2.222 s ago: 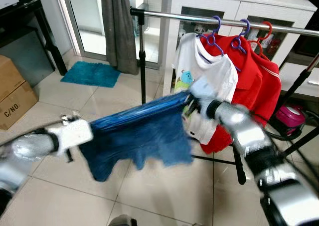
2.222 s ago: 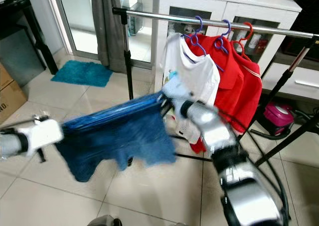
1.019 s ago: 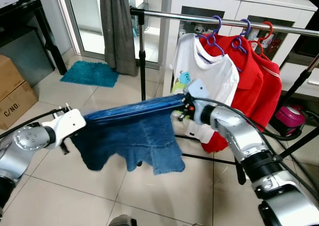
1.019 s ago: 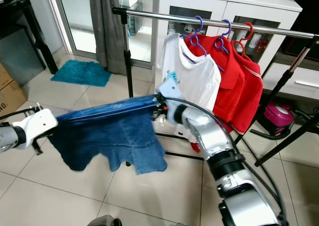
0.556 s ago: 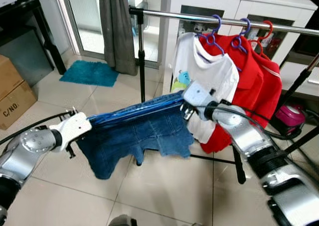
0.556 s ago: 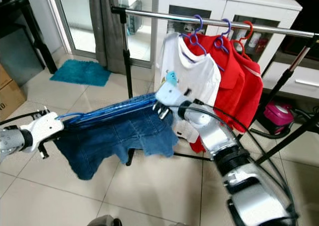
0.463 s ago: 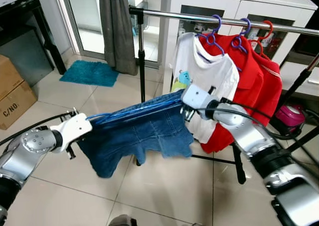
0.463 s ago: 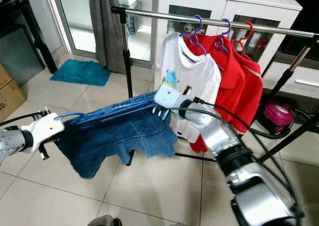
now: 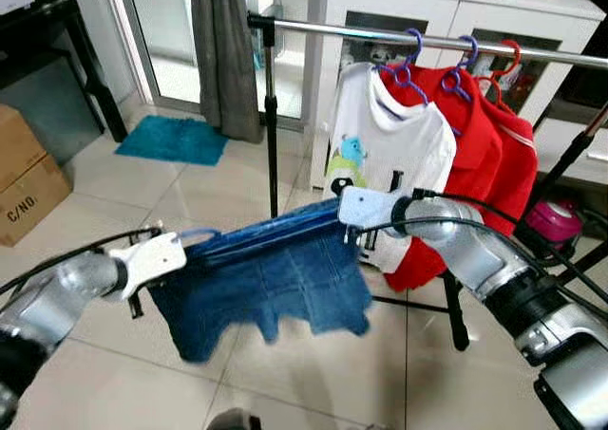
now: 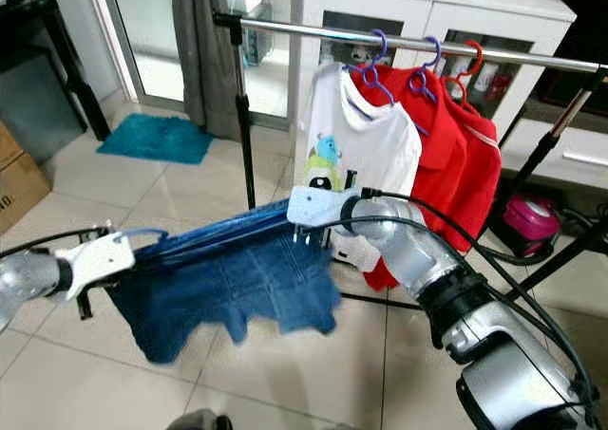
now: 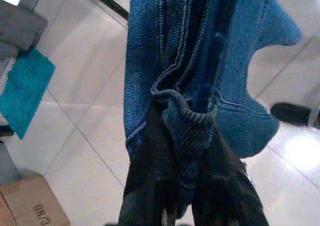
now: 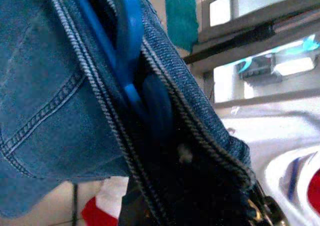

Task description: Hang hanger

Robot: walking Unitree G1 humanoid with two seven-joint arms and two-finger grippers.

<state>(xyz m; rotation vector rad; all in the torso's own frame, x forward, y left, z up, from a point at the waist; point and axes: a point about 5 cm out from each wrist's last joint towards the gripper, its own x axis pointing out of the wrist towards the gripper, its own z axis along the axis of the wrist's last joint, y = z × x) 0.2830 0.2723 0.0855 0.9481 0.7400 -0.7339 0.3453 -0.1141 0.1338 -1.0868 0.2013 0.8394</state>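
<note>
Blue hanger (image 12: 131, 46) threaded through denim shorts (image 9: 275, 283), stretched nearly level between both grippers, long axis rising slightly from lower left to upper right, well below the rail (image 9: 380, 35). Left gripper (image 11: 185, 136) clenched on the bunched waistband and hanger at the low end, right gripper (image 9: 353, 233) clamped on the other end, nearer the rail and just in front of the white shirt (image 9: 394, 150). Probably calls for a lift up and forward toward the bare stretch of rail left of the purple hangers (image 9: 410, 65), right arm leading.
</note>
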